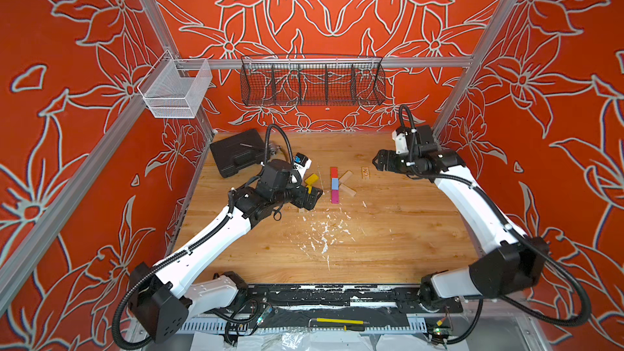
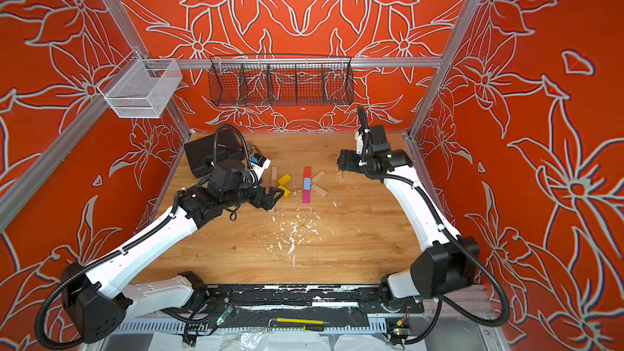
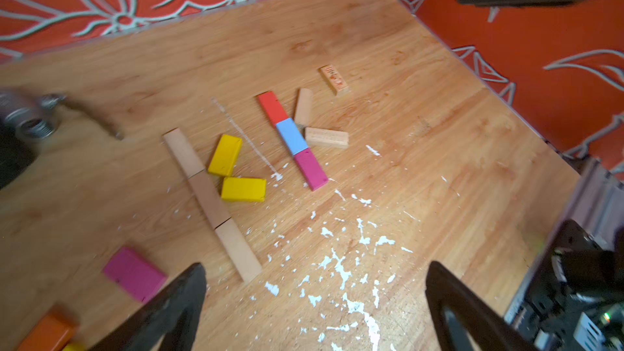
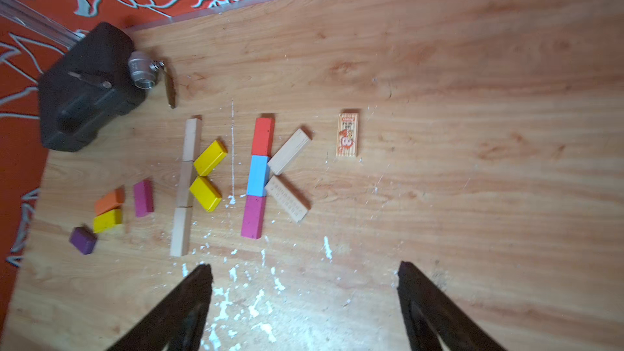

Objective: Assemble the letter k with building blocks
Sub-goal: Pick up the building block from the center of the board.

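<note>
A red (image 4: pixel 263 136), blue (image 4: pixel 258 175) and magenta block (image 4: pixel 253 216) lie end to end in a column. Two pale wood blocks (image 4: pixel 289 151) (image 4: pixel 286 198) branch off it diagonally, shaping a k (image 1: pixel 337 184). Beside it a column of pale bars (image 4: pixel 185 185) with two yellow blocks (image 4: pixel 210 158) (image 3: pixel 243 189) shapes another k. My left gripper (image 3: pixel 315 275) hovers open and empty next to the yellow blocks (image 1: pixel 311 179). My right gripper (image 4: pixel 304 278) is open and empty, raised to the right of the printed block (image 1: pixel 365 172).
Loose orange (image 4: pixel 109 200), yellow (image 4: pixel 107 220), purple (image 4: pixel 83 240) and magenta blocks (image 4: pixel 143 198) lie left of the pale column. A black case (image 1: pixel 236 153) with a metal fitting (image 4: pixel 141 69) beside it stands at the back left. White paint flecks (image 1: pixel 324 231) mark the table's middle.
</note>
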You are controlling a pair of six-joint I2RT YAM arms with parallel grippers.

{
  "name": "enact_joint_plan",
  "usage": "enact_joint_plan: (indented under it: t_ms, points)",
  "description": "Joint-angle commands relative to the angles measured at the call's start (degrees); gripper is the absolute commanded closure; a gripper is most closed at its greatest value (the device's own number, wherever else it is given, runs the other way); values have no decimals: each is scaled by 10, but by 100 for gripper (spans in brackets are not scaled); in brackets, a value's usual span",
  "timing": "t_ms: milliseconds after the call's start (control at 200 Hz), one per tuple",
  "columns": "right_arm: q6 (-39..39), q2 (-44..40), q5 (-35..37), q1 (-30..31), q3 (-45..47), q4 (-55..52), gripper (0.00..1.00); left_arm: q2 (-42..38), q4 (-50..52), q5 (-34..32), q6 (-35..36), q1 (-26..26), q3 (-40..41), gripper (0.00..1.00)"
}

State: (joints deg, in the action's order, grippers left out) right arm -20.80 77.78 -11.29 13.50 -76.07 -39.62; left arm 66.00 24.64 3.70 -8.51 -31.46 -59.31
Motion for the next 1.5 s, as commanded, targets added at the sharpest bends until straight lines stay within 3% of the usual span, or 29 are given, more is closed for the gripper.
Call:
enact_joint_plan:
  t_ms: [0, 160, 335, 550, 711, 846, 1121, 1496]
  points:
    - [-33, -55, -37, 23, 56, 79, 2, -31, 67, -134, -120, 10, 16, 0]
    - [-73, -99, -35, 84, 114, 112, 2, -58, 98, -188, -185, 52, 65, 1]
    - [-107, -116, -22, 144, 148, 132, 3, -63, 112, -188, -251, 132, 116, 2]
    - [-125, -101, -21, 169, 142, 124, 5, -46, 96, -179, -323, 242, 165, 6]
    - [-125, -87, -28, 173, 124, 122, 6, -12, 85, -177, -372, 297, 164, 9]
    - [-129, -85, -27, 176, 114, 111, 6, 44, 104, -204, -419, 322, 138, 12]
    - [-134, -106, -11, 179, 114, 92, 7, 182, 114, -182, -431, 352, 82, 41]
    - [-145, -118, -7, 180, 107, 93, 8, 260, 72, -144, -397, 384, 72, 51]
